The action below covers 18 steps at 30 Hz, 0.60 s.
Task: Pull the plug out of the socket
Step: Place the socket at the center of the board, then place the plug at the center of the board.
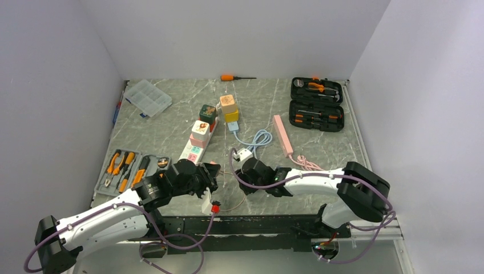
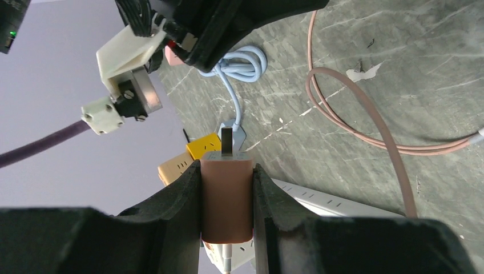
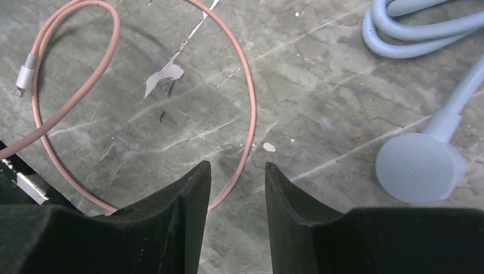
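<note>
Left hand (image 2: 226,170): nearest item; both fingers pressed onto the flat sides of a salmon-pink plug (image 2: 226,205), pinching it across its width. Plug's long axis runs in line with the fingers; one bare metal prong (image 2: 227,141) points straight out beyond the fingertips, away from the wrist. White power strip (image 2: 319,201): lies just beside and under the plug, on the grey marbled surface (image 2: 399,68); the prong shows in full and sits in no slot that I can see, so the plug looks clear of its socket, or all but. Judgement: any remaining pull goes back along the prong's line, toward the left wrist; left arm is the nearer one and has the grip. Right hand (image 3: 237,171): fingers parted, nothing between them, hovering over a loop of pink cable (image 3: 249,103), off to the right of the strip
</note>
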Available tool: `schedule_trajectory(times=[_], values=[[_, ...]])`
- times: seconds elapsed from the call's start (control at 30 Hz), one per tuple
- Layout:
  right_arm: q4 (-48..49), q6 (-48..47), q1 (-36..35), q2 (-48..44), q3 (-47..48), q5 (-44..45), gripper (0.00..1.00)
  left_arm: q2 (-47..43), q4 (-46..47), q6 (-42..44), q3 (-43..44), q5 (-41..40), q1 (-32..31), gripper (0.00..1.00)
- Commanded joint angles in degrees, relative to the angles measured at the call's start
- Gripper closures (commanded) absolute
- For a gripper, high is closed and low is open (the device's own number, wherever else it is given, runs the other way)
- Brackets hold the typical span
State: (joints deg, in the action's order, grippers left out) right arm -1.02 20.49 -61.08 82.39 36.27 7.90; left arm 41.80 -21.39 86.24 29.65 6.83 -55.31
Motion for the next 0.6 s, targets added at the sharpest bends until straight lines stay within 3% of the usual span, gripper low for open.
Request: schedule_trajectory(times=[0.0, 0.13, 0.17, 0.27, 0.57], values=[[3.3, -1.0, -2.0, 2.3, 2.6, 3.2, 0.58, 0.2, 0.6, 0.6, 3.2, 1.2, 0.2, 0.95], [-0.3, 0.7, -3.0, 5.5, 3.5, 7.9, 0.63, 0.5, 1.0, 1.0, 3.3, 1.1, 0.2, 0.96], [-3.0, 1.8, -3.0, 7.0, 4.3, 9.6, 0.68, 0.5, 1.4, 1.1, 3.2, 1.1, 0.2, 0.96], [-8.8, 4.9, -3.3, 8.3, 5.9, 15.3, 1.00, 0.5, 2.6, 1.4, 3.0, 1.1, 0.2, 0.95], [-18.7, 17.7, -2.7, -2.0, 2.6, 29.2, 1.00, 3.2, 3.9, -1.5, 6.7, 1.5, 0.2, 0.94]])
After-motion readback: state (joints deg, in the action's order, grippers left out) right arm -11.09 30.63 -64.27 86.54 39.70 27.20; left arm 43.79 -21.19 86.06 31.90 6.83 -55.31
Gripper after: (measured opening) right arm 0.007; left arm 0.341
